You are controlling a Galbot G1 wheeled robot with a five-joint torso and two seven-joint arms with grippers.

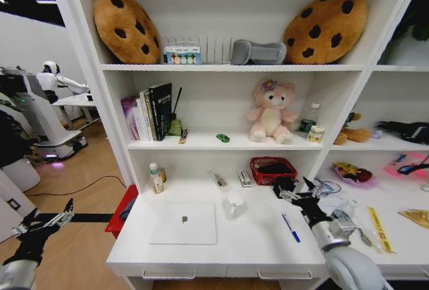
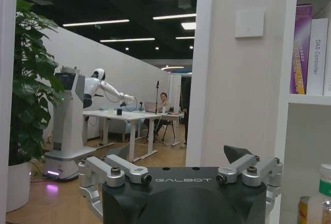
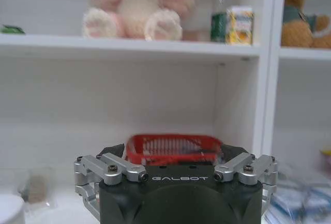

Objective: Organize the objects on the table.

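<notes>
A thin silver laptop (image 1: 182, 223) lies closed on the white table (image 1: 255, 246), near its front edge. A blue pen (image 1: 291, 228) lies to its right. My right gripper (image 1: 295, 187) hovers open above the table just beyond the pen, in front of a red basket (image 1: 273, 169); in the right wrist view the same gripper (image 3: 176, 152) faces that basket (image 3: 173, 146). A small green object (image 1: 222, 138) rests on the shelf above. My left gripper (image 1: 48, 215) hangs open off the table's left end, over the floor, holding nothing.
A white cup (image 1: 234, 204) stands right of the laptop, small bottles (image 1: 156, 178) at the back left, and small packets (image 1: 231, 179) by the basket. A pink plush (image 1: 271, 112) and books (image 1: 149, 112) fill the shelf. A red bin (image 1: 124, 209) sits beside the table.
</notes>
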